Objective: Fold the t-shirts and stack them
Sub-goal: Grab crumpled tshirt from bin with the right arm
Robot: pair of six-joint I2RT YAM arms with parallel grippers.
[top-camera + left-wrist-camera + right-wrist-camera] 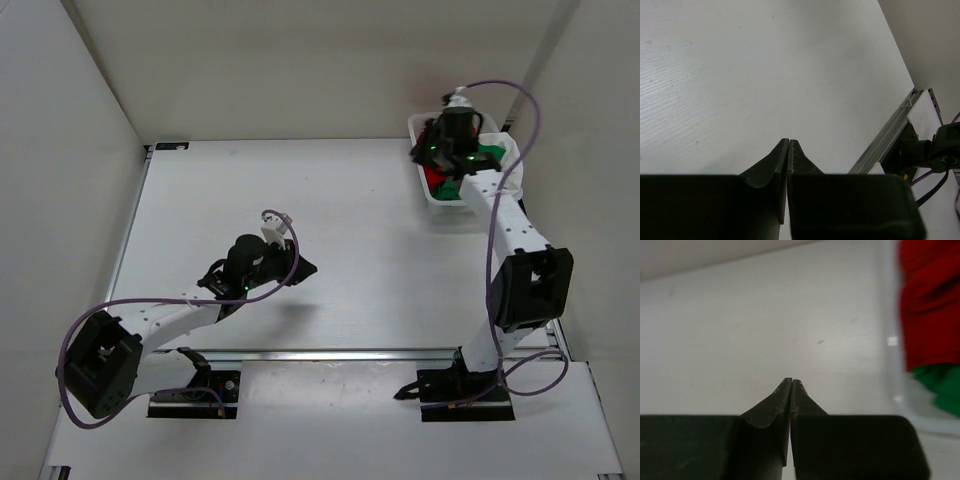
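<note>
Two t-shirts lie bunched in a white basket (508, 150) at the table's far right: a red one (434, 180) (927, 300) and a green one (488, 157) (945, 387). My right gripper (422, 148) (791, 381) is shut and empty, hovering at the basket's left side with its tips over bare table. The basket wall (910, 410) is blurred at the right of the right wrist view. My left gripper (308, 268) (789, 141) is shut on nothing, low over the middle-left of the table, far from the shirts.
Walls close the table (330, 200) on the left, back and right. An aluminium rail (330, 353) (890, 135) runs across the table just beyond the arm bases. The right arm (505, 225) reaches up along the right side.
</note>
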